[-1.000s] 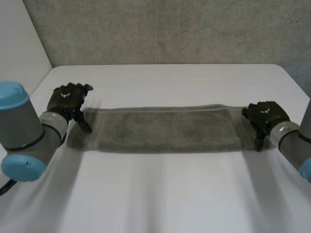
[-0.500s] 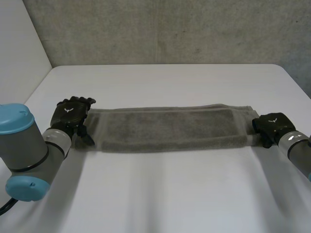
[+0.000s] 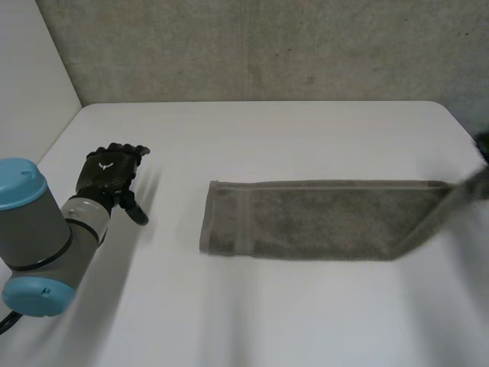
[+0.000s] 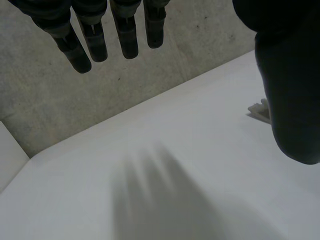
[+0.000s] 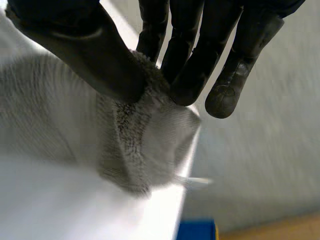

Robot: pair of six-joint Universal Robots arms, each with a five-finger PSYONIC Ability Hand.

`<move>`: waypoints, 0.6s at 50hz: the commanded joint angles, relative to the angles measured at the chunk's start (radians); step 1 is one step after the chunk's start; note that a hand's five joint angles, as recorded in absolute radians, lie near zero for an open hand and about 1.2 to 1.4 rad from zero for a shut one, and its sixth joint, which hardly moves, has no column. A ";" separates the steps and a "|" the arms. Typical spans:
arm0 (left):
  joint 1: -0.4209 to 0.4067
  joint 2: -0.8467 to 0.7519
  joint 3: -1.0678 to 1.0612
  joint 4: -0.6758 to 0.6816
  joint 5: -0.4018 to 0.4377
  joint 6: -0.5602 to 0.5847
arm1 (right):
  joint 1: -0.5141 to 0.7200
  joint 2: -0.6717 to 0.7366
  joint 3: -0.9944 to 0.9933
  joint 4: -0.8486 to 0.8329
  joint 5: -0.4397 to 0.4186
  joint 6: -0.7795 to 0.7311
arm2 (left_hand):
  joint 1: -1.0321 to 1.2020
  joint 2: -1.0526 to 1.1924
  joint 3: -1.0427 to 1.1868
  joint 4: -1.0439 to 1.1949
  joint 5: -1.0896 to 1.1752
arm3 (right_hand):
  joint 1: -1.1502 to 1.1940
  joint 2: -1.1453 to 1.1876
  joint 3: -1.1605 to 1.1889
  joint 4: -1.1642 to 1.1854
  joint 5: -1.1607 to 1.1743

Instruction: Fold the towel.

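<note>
The grey towel lies as a long strip across the right half of the white table. Its right end rises off the table toward the view's right edge. In the right wrist view my right hand pinches that end of the towel between thumb and fingers. My left hand hovers over bare table well left of the towel's left end, touching nothing. Its fingers are straight and spread, with the thumb apart.
A grey wall runs behind the table and a white panel stands at the left. In the right wrist view the table's edge passes just beyond the held towel end, with something blue below it.
The right hand has closed on the towel's right end and pulled it to the right, dragging the whole towel along. The left end has slid away from the left hand, which stayed open.
</note>
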 commanded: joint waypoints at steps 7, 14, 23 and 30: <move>0.000 0.002 -0.007 0.000 0.000 0.000 | 0.689 0.097 -0.129 -0.043 0.073 0.137 | -0.080 -0.085 -0.068 -0.086 -0.218 | 0.077 0.086 0.063 0.059 0.065; -0.005 0.002 -0.014 0.000 0.003 0.002 | 0.843 0.188 -0.087 -0.057 0.089 0.137 | -0.080 -0.085 -0.068 -0.086 -0.218 | -0.491 -0.482 -0.505 -0.510 -0.504; -0.011 -0.002 -0.016 0.000 0.005 0.003 | 0.668 0.098 0.075 -0.067 0.231 0.148 | -0.083 -0.088 -0.071 -0.089 -0.221 | -1.144 -1.136 -1.159 -1.163 -1.157; -0.019 -0.007 -0.017 0.002 0.005 0.005 | 0.454 0.010 0.306 -0.124 0.107 0.148 | -0.080 -0.085 -0.068 -0.086 -0.218 | -1.144 -1.136 -1.159 -1.163 -1.157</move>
